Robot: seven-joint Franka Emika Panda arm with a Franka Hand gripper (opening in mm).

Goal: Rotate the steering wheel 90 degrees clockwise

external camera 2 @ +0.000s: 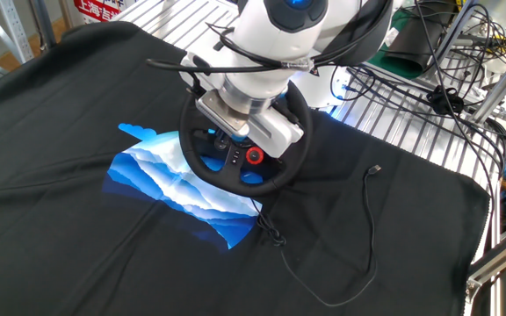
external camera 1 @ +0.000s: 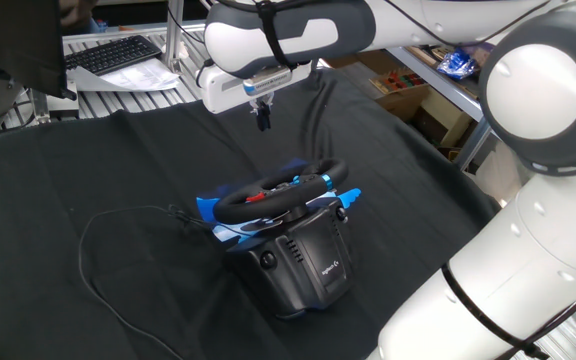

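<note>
The steering wheel (external camera 1: 278, 194) has a black rim, blue paddles and red hub buttons. It sits tilted on a boxy black base (external camera 1: 306, 265) in the middle of the black cloth. My gripper (external camera 1: 262, 116) hangs above and behind the wheel, apart from it, with its two short fingers closed together and nothing between them. In the other fixed view the wheel's rim (external camera 2: 299, 149) and a red hub button (external camera 2: 254, 156) show. There the gripper's white hand (external camera 2: 251, 118) covers the upper part of the wheel and hides the fingertips.
A thin black cable (external camera 1: 98, 240) loops over the cloth from the base, and it also shows in the other fixed view (external camera 2: 367, 211). The cloth has a blue mountain print (external camera 2: 174, 180). A keyboard (external camera 1: 118, 52) lies at the back. Wire racks with cables (external camera 2: 411, 105) border the table.
</note>
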